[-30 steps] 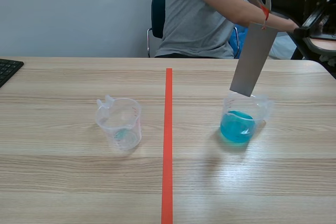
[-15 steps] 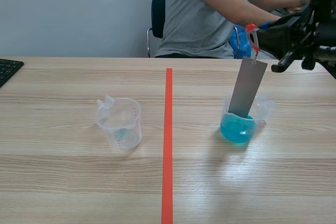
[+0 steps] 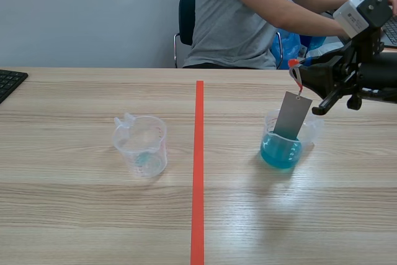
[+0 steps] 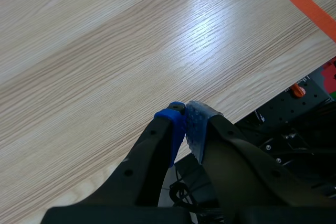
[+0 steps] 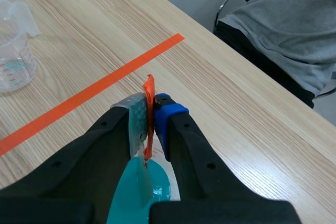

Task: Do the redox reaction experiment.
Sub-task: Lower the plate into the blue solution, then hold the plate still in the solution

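Note:
A grey metal strip (image 3: 293, 115) hangs from an orange-red loop (image 3: 296, 74), its lower end dipped into the clear beaker of blue liquid (image 3: 281, 147) right of the tape line. My right gripper (image 3: 301, 66) holds that loop from above the beaker; in the right wrist view the gripper (image 5: 150, 113) is shut on the orange loop (image 5: 149, 94), with the blue liquid (image 5: 157, 183) under it. A second clear beaker (image 3: 141, 145), almost empty, stands left of the line, also ahead of the right gripper as the clear beaker (image 5: 13, 51). My left gripper (image 4: 185, 124) is shut on nothing over the table's edge.
An orange-red tape line (image 3: 198, 166) runs down the middle of the wooden table. A person (image 3: 248, 17) sits across it, arms stretched toward the right arm's side. A black keyboard (image 3: 9, 82) lies at the far left edge.
The right arm has come down and the strip, which hung above the beaker, now dips into the blue liquid. Neither beaker has moved.

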Action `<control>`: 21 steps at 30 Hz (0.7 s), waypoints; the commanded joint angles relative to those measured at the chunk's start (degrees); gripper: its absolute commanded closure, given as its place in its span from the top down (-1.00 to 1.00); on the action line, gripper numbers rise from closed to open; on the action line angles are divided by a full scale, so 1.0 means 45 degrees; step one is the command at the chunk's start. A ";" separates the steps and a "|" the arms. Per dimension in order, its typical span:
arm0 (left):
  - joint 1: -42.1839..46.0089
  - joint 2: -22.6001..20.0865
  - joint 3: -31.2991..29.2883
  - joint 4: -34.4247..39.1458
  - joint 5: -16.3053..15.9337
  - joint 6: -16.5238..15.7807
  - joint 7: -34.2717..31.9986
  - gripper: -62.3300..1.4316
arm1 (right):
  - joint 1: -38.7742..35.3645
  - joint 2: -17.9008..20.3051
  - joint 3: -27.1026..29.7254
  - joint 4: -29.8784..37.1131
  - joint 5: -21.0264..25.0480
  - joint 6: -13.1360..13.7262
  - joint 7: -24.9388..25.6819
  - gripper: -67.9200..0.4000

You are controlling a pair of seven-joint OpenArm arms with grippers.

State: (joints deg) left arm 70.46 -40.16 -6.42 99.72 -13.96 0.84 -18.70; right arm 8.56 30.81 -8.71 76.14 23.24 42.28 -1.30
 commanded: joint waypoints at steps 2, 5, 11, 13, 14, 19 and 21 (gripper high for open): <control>-0.0034 0.0097 0.0039 0.0233 0.0005 -0.0029 -0.0170 -0.86 | 0.0146 0.0058 0.0068 0.0029 -0.0214 0.0097 0.0112 -0.96; -0.0034 0.0097 0.0039 0.0233 0.0005 -0.0029 -0.0170 -0.86 | 0.0146 0.0063 0.0058 0.0029 -0.0214 0.0097 0.0155 -0.96; -0.0034 0.0097 0.0039 0.0233 0.0005 -0.0029 -0.0170 -0.86 | 0.0146 0.0063 0.0058 0.0029 -0.0223 0.0097 0.0141 -0.96; -0.0034 0.0097 0.0039 0.0233 0.0005 -0.0029 -0.0170 -0.86 | 0.0146 0.0063 0.0058 0.0029 -0.0228 0.0097 0.0141 -0.96; -0.0034 0.0097 0.0039 0.0233 0.0005 -0.0029 -0.0170 -0.86 | 0.0146 0.0063 0.0058 0.0029 -0.0228 0.0097 0.0141 -0.96; -0.0034 0.0097 0.0039 0.0233 0.0005 -0.0029 -0.0170 -0.86 | 0.0146 0.0063 0.0058 0.0029 -0.0272 0.0097 0.0136 -0.96; -0.0034 0.0097 0.0039 0.0233 0.0005 -0.0029 -0.0170 -0.86 | 0.0146 0.0063 0.0058 0.0029 -0.0272 0.0097 0.0136 -0.96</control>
State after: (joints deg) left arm 70.48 -40.16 -6.42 99.72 -13.96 0.84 -18.68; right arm 8.56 30.79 -8.71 76.12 22.26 42.28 -0.64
